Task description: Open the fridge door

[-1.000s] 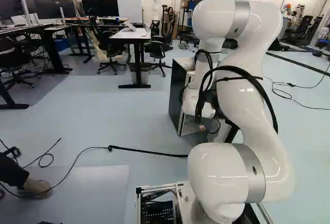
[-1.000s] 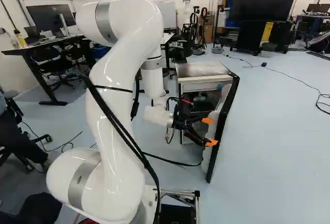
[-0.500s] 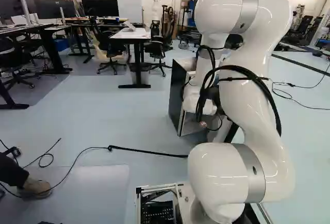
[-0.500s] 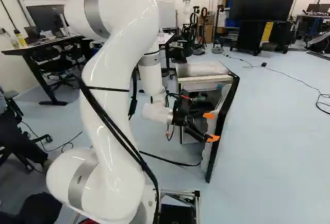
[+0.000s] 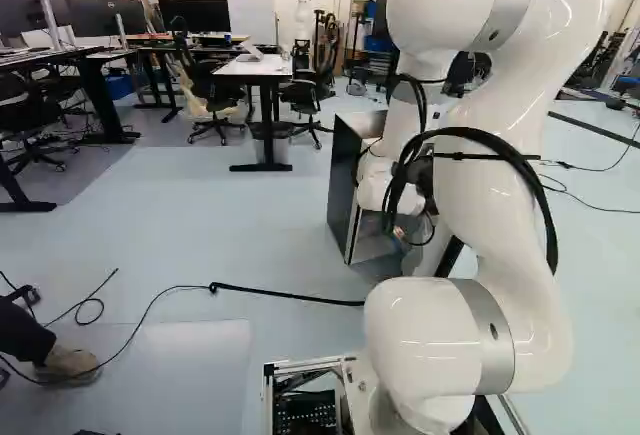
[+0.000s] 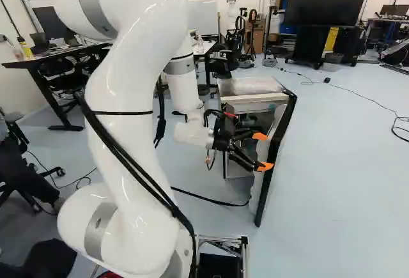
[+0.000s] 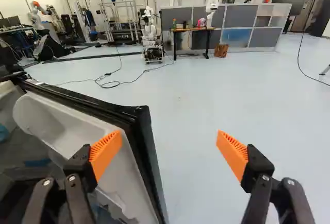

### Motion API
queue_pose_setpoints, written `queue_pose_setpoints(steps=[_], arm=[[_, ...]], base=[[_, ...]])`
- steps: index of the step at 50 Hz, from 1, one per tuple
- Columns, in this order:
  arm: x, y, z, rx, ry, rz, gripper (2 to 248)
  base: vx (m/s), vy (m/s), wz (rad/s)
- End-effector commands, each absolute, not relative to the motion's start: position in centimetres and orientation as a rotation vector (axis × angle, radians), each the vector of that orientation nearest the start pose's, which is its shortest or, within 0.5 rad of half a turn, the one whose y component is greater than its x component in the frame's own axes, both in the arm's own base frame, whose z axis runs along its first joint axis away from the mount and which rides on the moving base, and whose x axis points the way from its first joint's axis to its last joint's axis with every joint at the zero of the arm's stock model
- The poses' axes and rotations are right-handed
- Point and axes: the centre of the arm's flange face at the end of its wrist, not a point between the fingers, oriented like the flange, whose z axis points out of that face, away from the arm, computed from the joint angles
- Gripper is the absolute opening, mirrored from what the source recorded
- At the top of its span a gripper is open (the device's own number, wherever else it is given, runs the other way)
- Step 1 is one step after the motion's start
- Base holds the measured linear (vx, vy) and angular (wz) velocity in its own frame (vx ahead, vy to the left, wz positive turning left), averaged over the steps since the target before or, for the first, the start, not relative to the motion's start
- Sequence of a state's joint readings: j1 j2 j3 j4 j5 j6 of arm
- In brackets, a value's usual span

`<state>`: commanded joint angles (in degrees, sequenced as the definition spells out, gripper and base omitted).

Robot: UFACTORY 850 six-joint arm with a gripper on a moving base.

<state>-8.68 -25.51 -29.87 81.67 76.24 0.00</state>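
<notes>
My gripper (image 6: 263, 151) is at the inner side of the fridge door (image 6: 277, 153) in the right base view, its lower orange tip overlapping the black edge. The door stands swung out from the fridge (image 6: 250, 86), showing its white inner shelves. In the wrist view the gripper (image 7: 169, 153) is open; one finger (image 7: 105, 153) overlaps the white inner side of the door (image 7: 140, 147), while the other finger (image 7: 233, 154) stands out past the door's edge over the floor. Whether the first finger touches the door, I cannot tell. The fridge's dark side (image 5: 343, 180) shows in the left base view.
A black cable (image 5: 270, 295) crosses the floor left of the arm. Beyond the fridge stand a desk (image 5: 262, 67) and chairs. More cables (image 7: 111, 82) lie past the door, with another robot (image 7: 151, 36) farther off. A person's foot (image 5: 68, 363) is at the left.
The arm's upper part has shifted back towards the base, and the gripper has risen slightly along the door's inner side. Door, fridge and base have not visibly moved.
</notes>
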Motion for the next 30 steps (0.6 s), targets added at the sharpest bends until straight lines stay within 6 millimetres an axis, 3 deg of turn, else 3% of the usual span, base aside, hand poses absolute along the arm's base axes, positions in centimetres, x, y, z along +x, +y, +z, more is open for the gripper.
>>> queue_pose_setpoints(steps=[30], arm=[[37.0,-15.4,28.5,1.301,-1.468,1.168,247]], base=[[0.000,0.000,0.000]])
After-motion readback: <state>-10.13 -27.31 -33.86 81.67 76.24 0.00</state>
